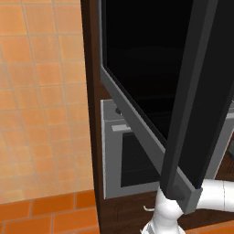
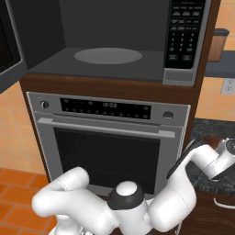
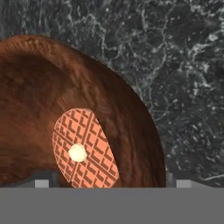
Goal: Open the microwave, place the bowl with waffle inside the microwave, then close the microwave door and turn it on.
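The microwave (image 2: pixel 114 27) stands open, its grey cavity and round turntable (image 2: pixel 108 55) bare. Its door (image 1: pixel 137 64), black glass edged in silver-grey, is swung out to the left; the door (image 2: pixel 7 46) also shows at the left edge of the right base view. In the hand view a brown wooden bowl (image 3: pixel 52 87) sits on dark speckled counter (image 3: pixel 188 65) and holds an orange waffle (image 3: pixel 87 144) with a pale butter pat. My gripper (image 3: pixel 113 183) hangs open just above the bowl. One fingertip (image 3: pixel 41 183) is over the bowl's inside, the other over the counter, with the rim between them.
A silver oven (image 2: pixel 110 137) with a knob row and bar handle sits under the microwave in dark wood. The microwave's keypad (image 2: pixel 182 32) is on its right side. My arm bends off to the right over the dark counter (image 2: pixel 204 131). Orange tiles cover wall and floor at left.
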